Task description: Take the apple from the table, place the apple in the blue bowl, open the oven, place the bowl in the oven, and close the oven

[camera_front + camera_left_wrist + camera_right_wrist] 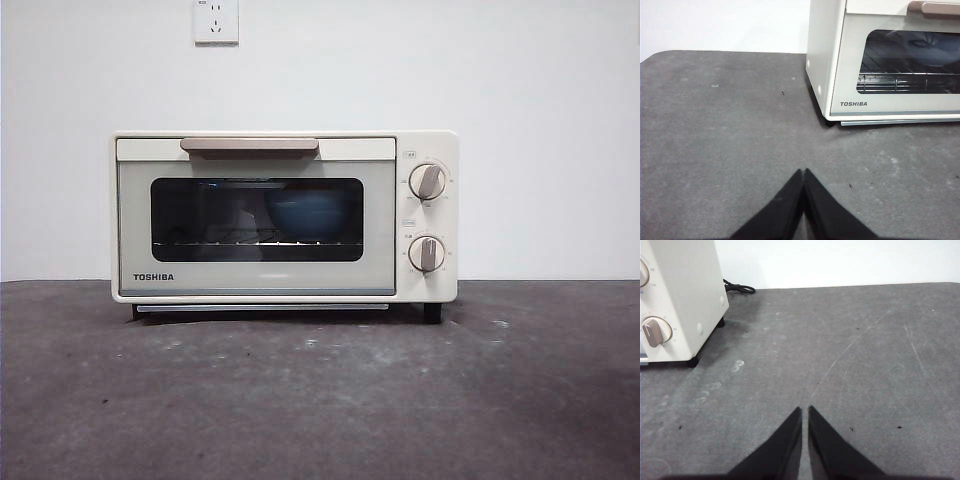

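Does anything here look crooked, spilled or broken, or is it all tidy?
Nothing stands out. The oven sits square on the table with its door shut, and the blue bowl stands upright on the rack behind the glass. The table shows only faint pale scuffs. Both grippers, left and right, are shut over bare table.

white wall socket (216, 21), black power cable (738, 288)

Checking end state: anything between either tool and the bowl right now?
Yes: the oven door is shut, and the bowl sits inside on the rack behind the glass. The left tool and right tool, both shut, hang over bare table in front of the oven. The apple isn't visible.
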